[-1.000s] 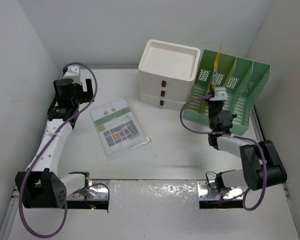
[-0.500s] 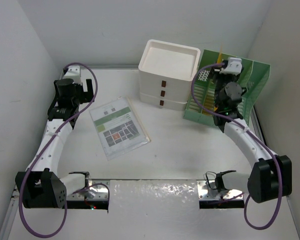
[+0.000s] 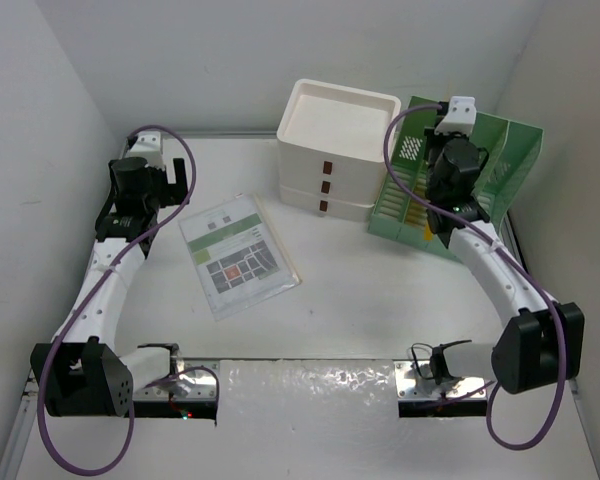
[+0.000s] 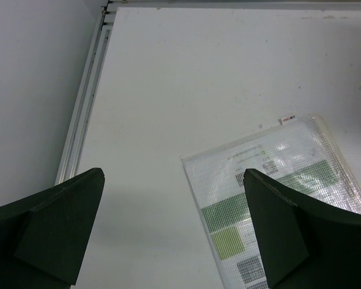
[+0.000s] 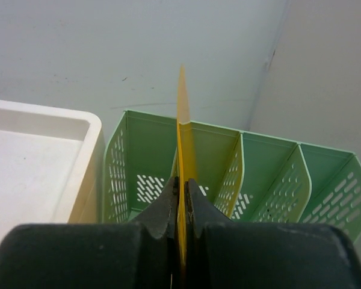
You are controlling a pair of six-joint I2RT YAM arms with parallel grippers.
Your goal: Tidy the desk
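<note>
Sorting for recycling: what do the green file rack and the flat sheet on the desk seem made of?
The green file rack looks like moulded plastic, matte, with thin perforated walls. The sheet seems printed paper in a clear glossy plastic sleeve: glare and a transparent border show.

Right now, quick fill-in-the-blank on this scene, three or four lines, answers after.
1. The right pincer is shut on a thin ____ sheet held on edge.
2. The file rack beneath that sheet is ____.
3. The left pincer is ____, hovering over the desk by the laminated page.
4. The white drawer box has ____ drawers.
Answers: yellow; green; open; three.
</note>
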